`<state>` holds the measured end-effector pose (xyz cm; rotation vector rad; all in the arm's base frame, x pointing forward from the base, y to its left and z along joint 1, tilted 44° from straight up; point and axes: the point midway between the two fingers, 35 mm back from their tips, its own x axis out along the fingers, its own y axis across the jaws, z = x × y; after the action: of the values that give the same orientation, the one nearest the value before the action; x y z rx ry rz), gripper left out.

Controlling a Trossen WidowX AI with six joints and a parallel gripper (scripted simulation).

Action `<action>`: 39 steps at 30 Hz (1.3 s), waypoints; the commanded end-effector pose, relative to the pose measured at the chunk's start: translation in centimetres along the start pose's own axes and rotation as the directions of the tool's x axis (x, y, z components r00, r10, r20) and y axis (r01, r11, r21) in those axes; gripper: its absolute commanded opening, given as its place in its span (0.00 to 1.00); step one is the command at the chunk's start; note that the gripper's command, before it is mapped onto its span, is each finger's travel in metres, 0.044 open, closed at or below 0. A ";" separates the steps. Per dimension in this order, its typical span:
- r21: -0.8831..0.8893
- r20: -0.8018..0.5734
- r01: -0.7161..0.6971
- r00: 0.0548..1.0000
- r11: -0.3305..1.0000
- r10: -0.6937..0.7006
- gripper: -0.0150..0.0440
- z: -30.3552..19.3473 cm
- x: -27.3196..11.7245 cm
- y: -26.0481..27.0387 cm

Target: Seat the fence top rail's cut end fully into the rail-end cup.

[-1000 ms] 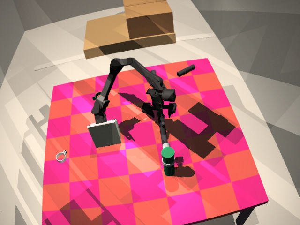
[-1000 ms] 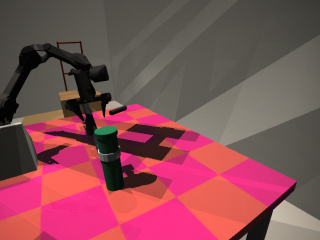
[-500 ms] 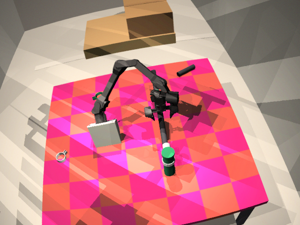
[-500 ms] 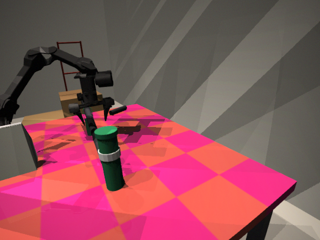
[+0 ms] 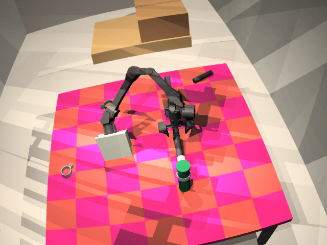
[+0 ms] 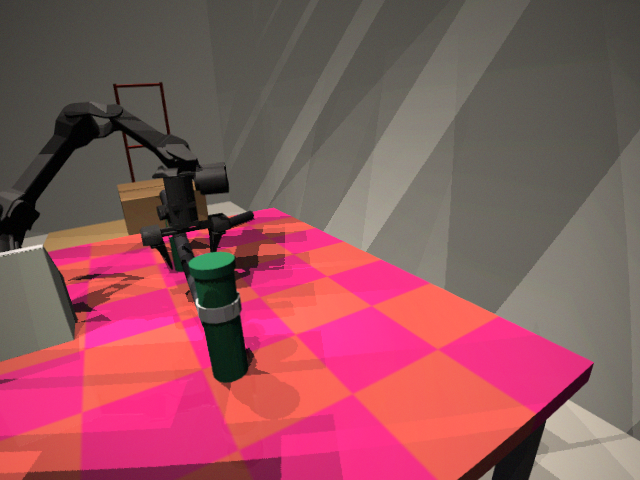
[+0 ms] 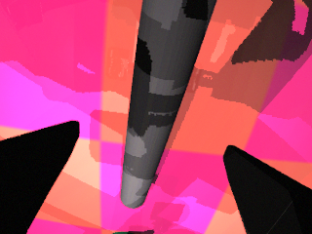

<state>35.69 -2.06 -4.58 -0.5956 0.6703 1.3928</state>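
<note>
The dark rail (image 5: 178, 147) (image 7: 161, 97) slopes toward the green big post (image 5: 184, 186) (image 6: 227, 343). The grey brace band (image 5: 183, 177) (image 6: 219, 311) sits around the post's upper part, below the green post cap (image 5: 183, 166) (image 6: 212, 262). The white rail-end cup (image 5: 181, 158) shows at the rail's near end in the top view. The wrist view shows the cut end with no cup visible around it; seating cannot be told. My gripper (image 5: 177, 132) (image 6: 192, 259) (image 7: 155, 140) is open, fingers on either side of the rail, apart from it in the wrist view. The loop cap is hidden.
A pale box (image 5: 114, 146) (image 6: 31, 304) stands at the arm's base. A loose dark rod (image 5: 203, 76) (image 6: 241, 218) lies at the far right. A loose grey band (image 5: 66, 172) lies left, a green ring (image 5: 102, 106) behind the arm. Cardboard boxes (image 5: 113, 34) (image 6: 139, 214) stand beyond the table.
</note>
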 end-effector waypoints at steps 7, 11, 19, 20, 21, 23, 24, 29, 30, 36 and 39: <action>0.011 0.007 -0.001 1.000 1.000 0.001 1.00 -0.1 1.5 0.0; 0.011 0.007 -0.001 1.000 1.000 0.001 1.00 -0.1 2.1 0.0; 0.011 0.007 -0.001 1.000 1.000 0.001 1.00 0.0 3.4 0.0; 0.011 0.007 -0.001 1.000 1.000 0.001 1.00 0.0 3.6 0.0; 0.011 0.007 -0.001 1.000 1.000 0.001 1.00 0.0 3.8 0.0; 0.011 0.008 -0.001 1.000 1.000 0.001 1.00 0.0 4.1 0.0; 0.011 0.008 -0.001 1.000 1.000 0.001 1.00 0.0 4.3 0.0; 0.011 0.009 -0.001 1.000 1.000 0.001 1.00 0.0 5.1 0.1; 0.011 0.009 -0.001 1.000 1.000 0.001 1.00 0.0 5.2 0.1; 0.010 0.010 -0.001 1.000 1.000 0.001 1.00 0.1 6.2 0.2; 0.010 0.011 -0.001 1.000 1.000 0.001 1.00 0.1 6.3 0.2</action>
<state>36.03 2.01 -8.79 -0.5941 0.6666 1.3918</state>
